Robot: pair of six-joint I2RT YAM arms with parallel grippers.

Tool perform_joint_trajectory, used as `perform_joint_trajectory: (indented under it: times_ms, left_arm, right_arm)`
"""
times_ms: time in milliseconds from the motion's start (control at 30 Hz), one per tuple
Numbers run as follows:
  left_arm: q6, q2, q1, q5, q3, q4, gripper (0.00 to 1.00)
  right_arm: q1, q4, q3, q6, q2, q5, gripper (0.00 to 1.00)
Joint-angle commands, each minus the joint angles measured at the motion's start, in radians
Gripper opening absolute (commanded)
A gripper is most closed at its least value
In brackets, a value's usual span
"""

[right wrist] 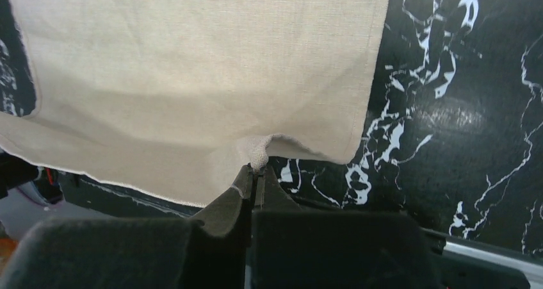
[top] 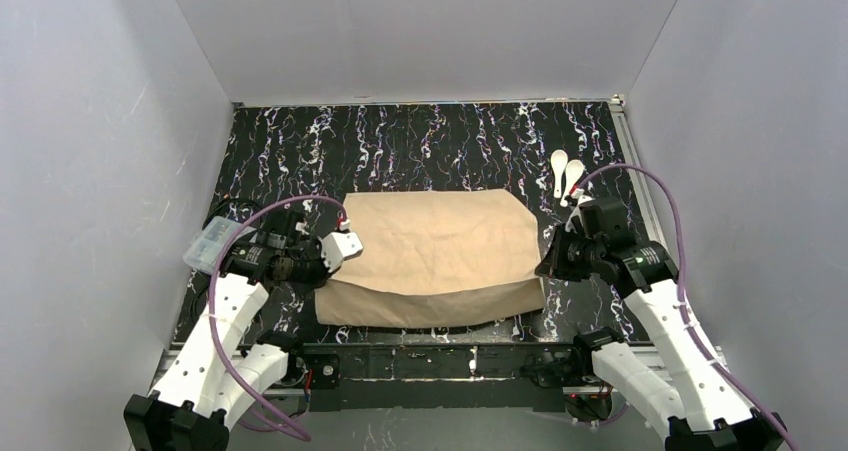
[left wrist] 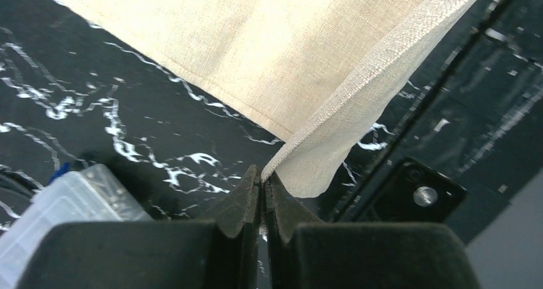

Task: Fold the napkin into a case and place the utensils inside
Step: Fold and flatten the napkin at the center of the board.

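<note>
Desk (top: 430, 136): black, white marbling. At its middle: napkin (top: 435, 241), beige, spread wide, far right corner cut at a slant. Near edge raised off the surface as a darker band, sagging between two grips. At the near left corner: left pincer (top: 340, 249), closed tight on the hemmed edge, cloth draping from the fingertips in the left wrist view. At the near right corner: right pincer (top: 550, 263), likewise clamped on a small bunched tuck of cloth. Beyond the napkin's far right corner, just apart from it: utensils (top: 566, 176), two white spoons side by side, bowls away from the arms. Beside the left arm, at the desk's left edge: clear plastic box (top: 208, 243).
</note>
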Motion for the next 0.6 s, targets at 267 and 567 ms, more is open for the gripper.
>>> perform_joint_trajectory:
  times_ms: [267,567]
  left_arm:
    - [-0.121,0.134,-0.001,0.086,0.085,-0.035,0.00]
    - [-0.184,0.360,-0.005,-0.045,0.234,0.209,0.00]
  right_arm:
    - [-0.002,0.015,0.038,0.020,0.169,-0.019,0.01]
    - [-0.001,0.106,0.187,-0.011,0.315,0.126,0.01]
